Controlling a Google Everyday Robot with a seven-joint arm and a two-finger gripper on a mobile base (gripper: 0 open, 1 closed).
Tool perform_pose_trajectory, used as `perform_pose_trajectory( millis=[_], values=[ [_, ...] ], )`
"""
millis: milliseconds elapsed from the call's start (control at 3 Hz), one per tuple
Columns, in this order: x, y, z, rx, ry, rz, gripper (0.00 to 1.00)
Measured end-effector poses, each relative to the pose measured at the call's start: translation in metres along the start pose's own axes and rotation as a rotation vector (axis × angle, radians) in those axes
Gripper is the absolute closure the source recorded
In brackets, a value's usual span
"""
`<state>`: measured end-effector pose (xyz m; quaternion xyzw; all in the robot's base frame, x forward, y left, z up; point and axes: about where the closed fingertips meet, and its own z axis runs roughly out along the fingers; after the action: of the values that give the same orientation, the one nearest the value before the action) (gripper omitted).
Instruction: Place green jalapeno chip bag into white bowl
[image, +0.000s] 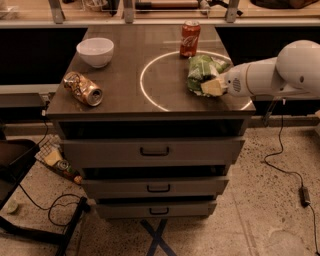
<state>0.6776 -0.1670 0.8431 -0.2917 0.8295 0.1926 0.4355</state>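
The gripper (212, 86) rests against the chip bag (201, 71); jaw state cannot be told. The bowl (96, 56) stands well apart.

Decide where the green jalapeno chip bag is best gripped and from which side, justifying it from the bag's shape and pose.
Grip the green jalapeno chip bag at its crumpled near-right end, coming from the right, where the gripper sits against it. The bag lies low and puffy, so a bunched end likely pinches better than the broad top; the red can crowds the back.
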Motion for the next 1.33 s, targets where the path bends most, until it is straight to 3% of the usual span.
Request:
perform_pose_trajectory(
  millis=[333,667,1000,1333],
  values=[
    [-0.056,0.012,-0.021,-0.008,-0.031,-0.097,1.0],
    [-0.164,0.043,-0.054,-0.02,-0.086,-0.282,1.0],
    [-0.206,0.06,-0.059,-0.039,-0.101,-0.36,1.0],
    [-0.24,0.086,-0.032,-0.077,-0.068,-0.456,1.0]
  ],
)
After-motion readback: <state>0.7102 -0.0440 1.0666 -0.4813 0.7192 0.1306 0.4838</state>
